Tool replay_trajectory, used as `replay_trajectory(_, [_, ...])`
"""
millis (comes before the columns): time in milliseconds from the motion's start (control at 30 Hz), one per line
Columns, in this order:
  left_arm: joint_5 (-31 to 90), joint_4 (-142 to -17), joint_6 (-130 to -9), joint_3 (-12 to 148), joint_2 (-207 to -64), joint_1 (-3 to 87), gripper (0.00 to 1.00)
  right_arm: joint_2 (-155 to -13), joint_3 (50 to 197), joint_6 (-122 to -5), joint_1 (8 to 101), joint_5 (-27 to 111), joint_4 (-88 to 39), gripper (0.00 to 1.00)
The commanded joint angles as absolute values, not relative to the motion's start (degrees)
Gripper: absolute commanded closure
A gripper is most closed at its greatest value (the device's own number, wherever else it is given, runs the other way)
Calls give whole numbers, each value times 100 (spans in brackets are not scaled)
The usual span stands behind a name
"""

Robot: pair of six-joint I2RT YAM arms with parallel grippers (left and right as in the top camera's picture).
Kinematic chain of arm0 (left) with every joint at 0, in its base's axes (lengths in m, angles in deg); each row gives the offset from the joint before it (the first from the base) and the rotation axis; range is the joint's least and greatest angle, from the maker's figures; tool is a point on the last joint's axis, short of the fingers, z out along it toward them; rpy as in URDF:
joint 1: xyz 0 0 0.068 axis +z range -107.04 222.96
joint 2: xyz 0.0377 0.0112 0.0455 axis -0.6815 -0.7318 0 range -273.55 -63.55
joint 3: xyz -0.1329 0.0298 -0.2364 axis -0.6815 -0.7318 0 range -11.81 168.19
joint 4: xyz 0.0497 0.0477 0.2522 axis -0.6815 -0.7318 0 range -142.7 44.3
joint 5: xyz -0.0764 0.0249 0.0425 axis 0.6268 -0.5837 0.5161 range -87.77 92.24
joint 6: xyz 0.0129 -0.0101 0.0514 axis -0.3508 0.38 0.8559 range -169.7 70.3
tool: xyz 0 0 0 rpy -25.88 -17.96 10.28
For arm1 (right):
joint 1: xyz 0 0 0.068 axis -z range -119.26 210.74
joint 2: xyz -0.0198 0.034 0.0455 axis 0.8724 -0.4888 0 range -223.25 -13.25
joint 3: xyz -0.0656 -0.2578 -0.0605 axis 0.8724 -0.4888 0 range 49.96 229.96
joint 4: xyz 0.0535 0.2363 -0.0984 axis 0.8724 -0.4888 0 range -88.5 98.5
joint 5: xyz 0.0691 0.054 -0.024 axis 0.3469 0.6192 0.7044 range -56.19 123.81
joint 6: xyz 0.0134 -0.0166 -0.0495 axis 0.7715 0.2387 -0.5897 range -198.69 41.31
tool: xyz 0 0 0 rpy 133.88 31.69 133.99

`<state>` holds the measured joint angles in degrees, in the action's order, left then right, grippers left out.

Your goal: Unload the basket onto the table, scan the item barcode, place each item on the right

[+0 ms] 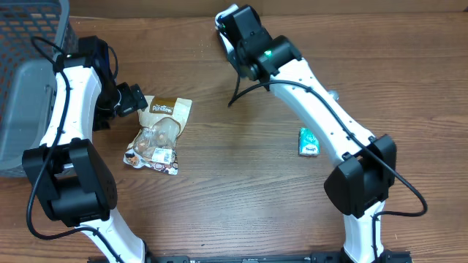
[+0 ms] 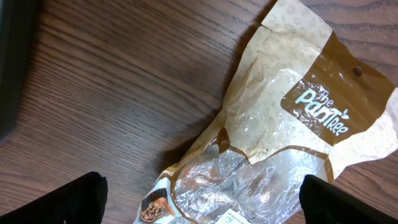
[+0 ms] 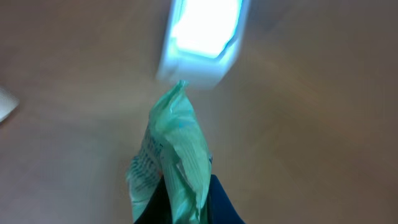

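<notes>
Packet (image 3: 171, 155), green and crinkled, stood upright in the lower centre of the right wrist view. It was pinched at its bottom edge by the fully closed right end effector (image 3: 183, 208). Its top nearly met the glowing white scanner (image 3: 202, 34) in the upper centre. Some print showed on its left face, but blur hid whether that was the barcode. To scan well, the arm would probably need to turn the printed face square to the lit window and hold it steady.

In the overhead view a second green packet (image 1: 308, 141) lay on the bench (image 1: 241, 183) at mid right. At mid left, the left end effector (image 1: 130, 98) was spread wide and empty just beside a brown snack bag (image 1: 157, 135).
</notes>
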<state>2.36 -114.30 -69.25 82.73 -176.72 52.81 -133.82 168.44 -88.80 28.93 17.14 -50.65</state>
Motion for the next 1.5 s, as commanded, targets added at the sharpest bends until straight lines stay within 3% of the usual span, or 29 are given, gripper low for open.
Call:
replay_trajectory(0, [161, -11424, -6943, 8367, -17689, 5340, 0, -13352, 16844, -7667, 3002, 3581, -5979, 96])
replay_trajectory(133, [163, -11424, -6941, 8367, -17689, 5340, 0, -13352, 16700, -7652, 3013, 4396, -7216, 96])
replay_trajectory(300, [163, -11424, -6941, 8367, -17689, 5340, 1, -13352, 16348, -7652, 3009, 4449, -8049, 96])
replay_trajectory(500, [161, -11424, -6943, 8367, -17689, 5340, 0, -13352, 15591, -7647, 3009, 3983, -7870, 93])
replay_trajectory(833, [161, -11424, -6943, 8367, -17689, 5340, 0, -13352, 14665, -6961, 3151, 2060, -7391, 92])
replay_trajectory(900, [161, -11424, -6943, 8367, -17689, 5340, 0, -13352, 14665, -6961, 3196, 2053, -7380, 85])
replay_trajectory(933, [163, -11424, -6943, 8367, -17689, 5340, 0, -13352, 14665, -6961, 3216, 2042, -7384, 75])
replay_trajectory(967, [163, -11424, -6941, 8367, -17689, 5340, 0, -13352, 14665, -6959, 3238, 2020, -7384, 53])
replay_trajectory(1033, [163, -11424, -6941, 8367, -17689, 5340, 0, -13352, 14665, -6887, 3286, 1926, -7363, 30])
replay_trajectory(1300, [161, -11424, -6943, 8367, -17689, 5340, 0, -13352, 15087, -6496, 3238, 1791, -7138, 22])
replay_trajectory(1467, [161, -11424, -6943, 8367, -17689, 5340, 0, -13352, 15473, -6452, 3137, 3260, -6556, 18])
